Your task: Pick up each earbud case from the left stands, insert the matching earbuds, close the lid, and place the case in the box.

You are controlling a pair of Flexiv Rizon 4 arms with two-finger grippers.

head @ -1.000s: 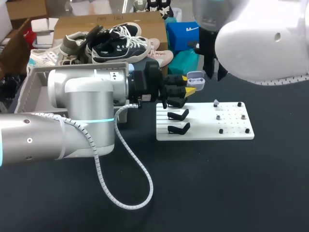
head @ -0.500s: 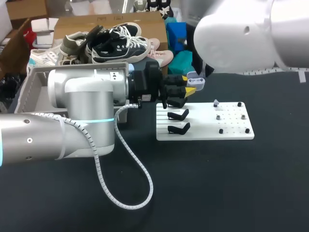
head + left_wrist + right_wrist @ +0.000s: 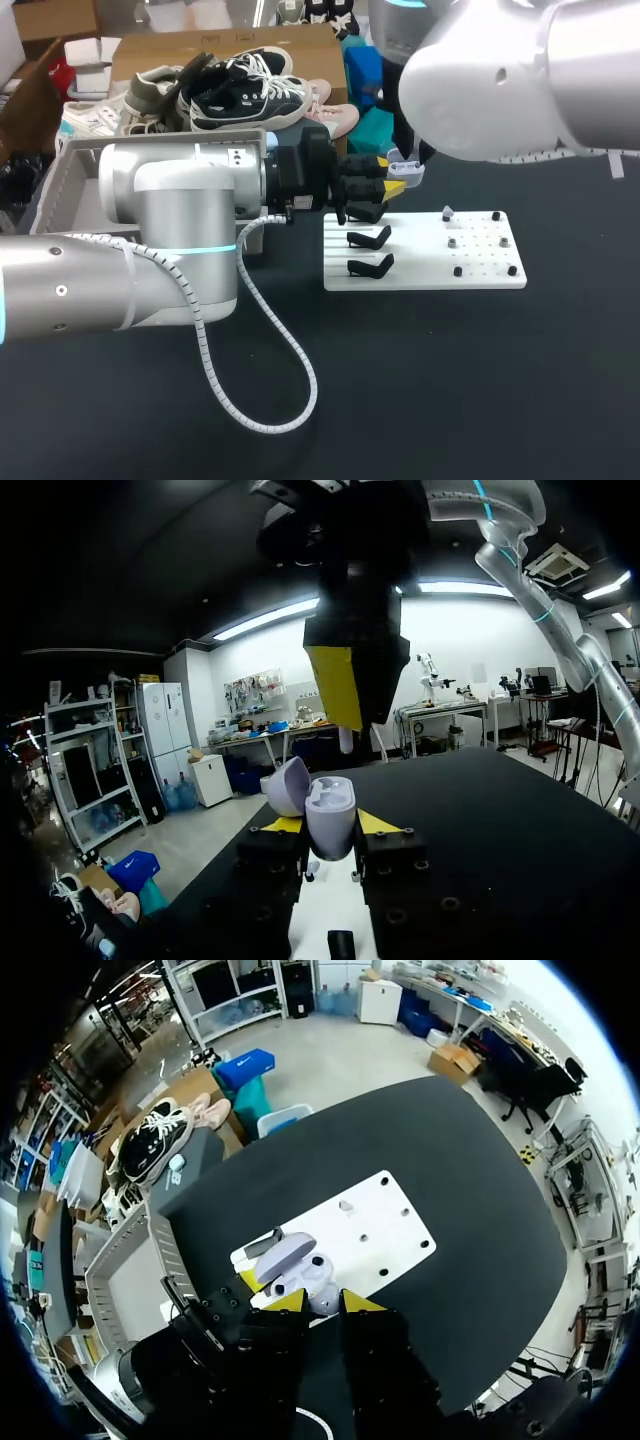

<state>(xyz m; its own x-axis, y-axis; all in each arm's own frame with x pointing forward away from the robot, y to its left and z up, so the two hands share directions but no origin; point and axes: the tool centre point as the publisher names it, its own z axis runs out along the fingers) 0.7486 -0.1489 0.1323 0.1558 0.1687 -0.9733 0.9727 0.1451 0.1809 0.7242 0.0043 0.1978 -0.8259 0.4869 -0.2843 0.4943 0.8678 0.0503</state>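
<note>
My left gripper [image 3: 392, 178] is shut on a lavender earbud case [image 3: 406, 163] and holds it above the far left corner of the white board [image 3: 425, 270]. In the left wrist view the case [image 3: 330, 815] sits upright between the yellow tips with its lid [image 3: 287, 785] swung open. My right gripper [image 3: 347, 715] hangs straight above the case, a small pale earbud [image 3: 345, 742] pinched at its tips. From the right wrist, the open case [image 3: 300, 1270] lies just beyond the right gripper [image 3: 322, 1303]. A single pale earbud [image 3: 448, 213] rests on the board.
Three empty black stands [image 3: 368, 238] [image 3: 370, 265] sit on the board's left part, small black pegs [image 3: 458, 271] on its right. A grey box [image 3: 62, 175] stands at the far left behind my left arm. Shoes [image 3: 245, 95] and a cardboard box lie along the back edge.
My right arm has swung left, bringing its gripper over the held case. The left arm and the case have stayed still.
</note>
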